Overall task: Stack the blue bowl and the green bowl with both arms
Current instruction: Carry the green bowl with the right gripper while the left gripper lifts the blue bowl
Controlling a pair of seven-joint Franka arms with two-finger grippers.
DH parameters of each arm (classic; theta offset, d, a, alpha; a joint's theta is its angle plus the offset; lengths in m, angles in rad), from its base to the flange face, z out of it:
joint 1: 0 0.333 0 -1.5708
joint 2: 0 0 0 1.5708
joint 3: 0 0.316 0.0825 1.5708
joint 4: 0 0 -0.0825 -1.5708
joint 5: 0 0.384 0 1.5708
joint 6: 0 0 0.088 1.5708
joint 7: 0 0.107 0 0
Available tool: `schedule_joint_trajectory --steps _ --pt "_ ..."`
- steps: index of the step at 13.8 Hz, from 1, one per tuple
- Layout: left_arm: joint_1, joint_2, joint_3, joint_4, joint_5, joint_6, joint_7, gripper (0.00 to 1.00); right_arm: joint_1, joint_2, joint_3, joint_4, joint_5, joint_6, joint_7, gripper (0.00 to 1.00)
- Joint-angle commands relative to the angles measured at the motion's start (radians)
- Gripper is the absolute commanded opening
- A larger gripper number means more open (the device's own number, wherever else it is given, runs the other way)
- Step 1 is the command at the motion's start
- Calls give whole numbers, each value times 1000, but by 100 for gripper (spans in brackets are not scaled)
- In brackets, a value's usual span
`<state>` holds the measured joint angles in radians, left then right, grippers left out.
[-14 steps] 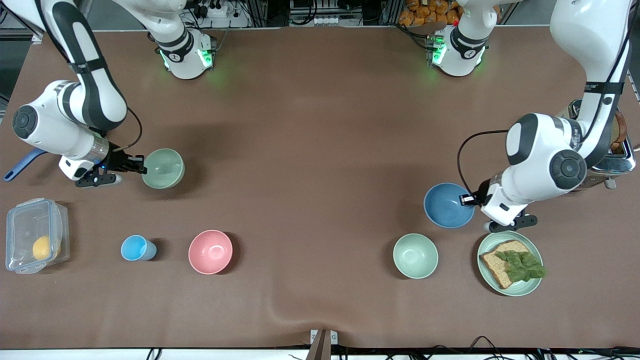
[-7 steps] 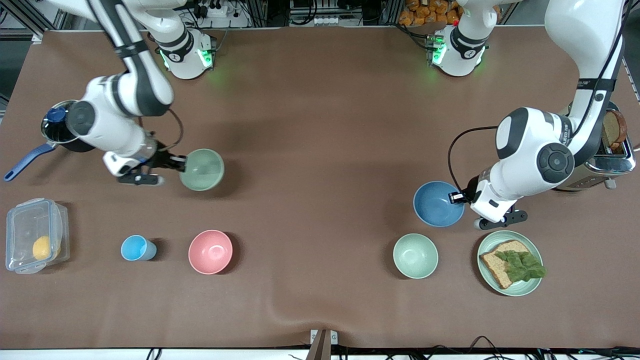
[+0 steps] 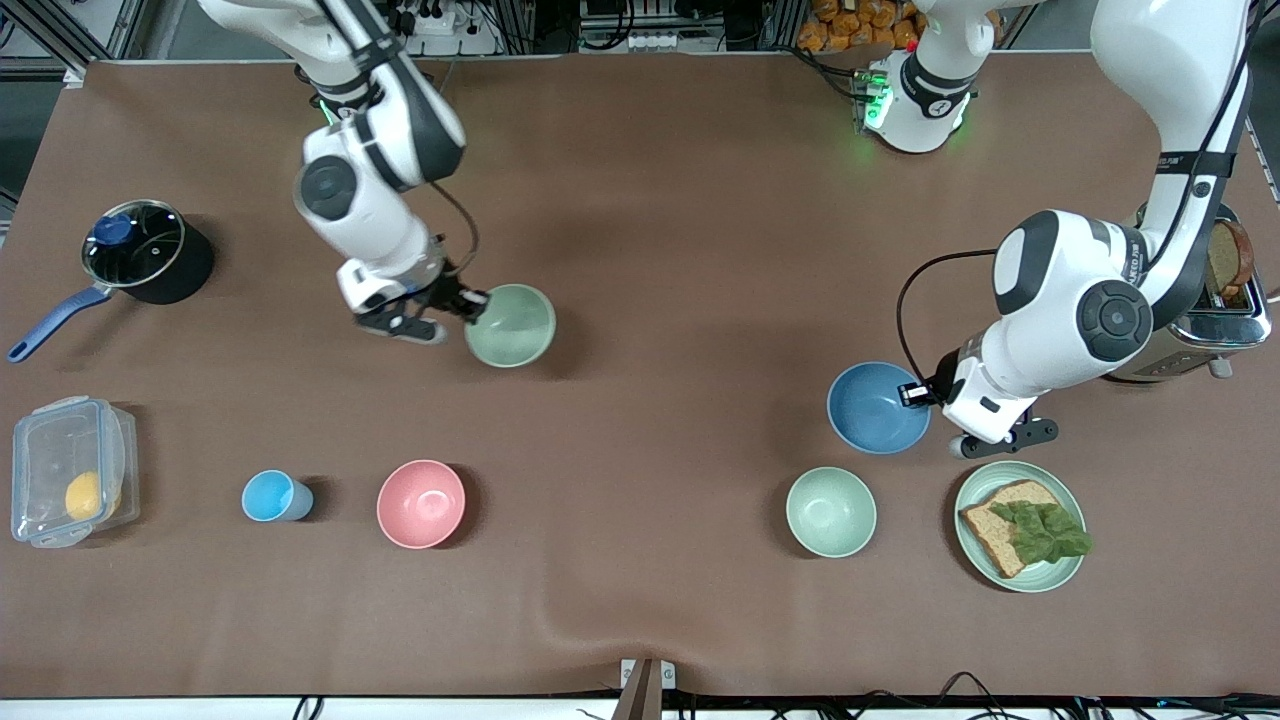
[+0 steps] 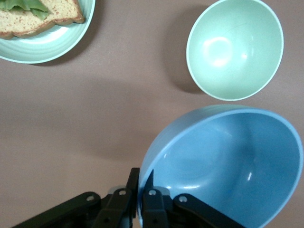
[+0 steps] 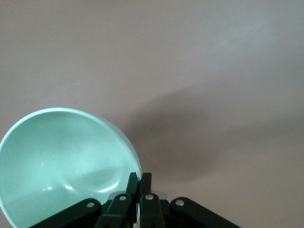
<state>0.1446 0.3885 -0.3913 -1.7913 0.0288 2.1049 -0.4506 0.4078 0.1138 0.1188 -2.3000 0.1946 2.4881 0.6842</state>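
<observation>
Your right gripper (image 3: pixel 470 305) pinches the green bowl's (image 3: pixel 511 325) rim, apparently lifted over the table's middle. Your left gripper (image 3: pixel 925 397) is clamped on the blue bowl's (image 3: pixel 876 407) rim, beside the sandwich plate (image 3: pixel 1060 575) and mint bowl (image 3: pixel 830 511).

The left gripper (image 4: pixel 141 190) pinches the rim of the blue bowl (image 4: pixel 228 166). On the table below sit a mint-green bowl (image 4: pixel 235 47) and a green plate (image 4: pixel 57 40) holding bread (image 4: pixel 35 19) with lettuce (image 4: pixel 23 4).
</observation>
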Motion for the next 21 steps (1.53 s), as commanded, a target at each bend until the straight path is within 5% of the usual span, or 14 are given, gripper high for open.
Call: schedule_joint_trajectory --steps 1,6,12,17,18,19,20,21 --pt "18 -66 -8 -69 -20 -17 6 0 107 72 -11 59 14 49 167 0" --pt "29 -134 -41 -111 -119 -20 -3 0 264 188 -19 209 0 44 389 0" --pt "33 -108 -57 -117 -116 -26 -8 0 382 279 -21 232 -125 77 625 0" --pt "38 -123 -57 -106 -116 -170 -10 0 428 316 -21 232 -165 121 719 0" --pt "36 -132 -57 -103 -118 -193 -20 0 428 316 -21 232 -165 121 724 17" --pt "33 -172 -66 -108 -115 -221 -58 0 427 317 -21 240 -164 123 747 78" --pt "32 -230 -72 -111 -116 -250 -72 0 421 319 -21 249 -164 121 776 100" --pt "35 -243 -73 -99 -119 -259 -88 0 421 320 -21 255 -164 120 784 100"
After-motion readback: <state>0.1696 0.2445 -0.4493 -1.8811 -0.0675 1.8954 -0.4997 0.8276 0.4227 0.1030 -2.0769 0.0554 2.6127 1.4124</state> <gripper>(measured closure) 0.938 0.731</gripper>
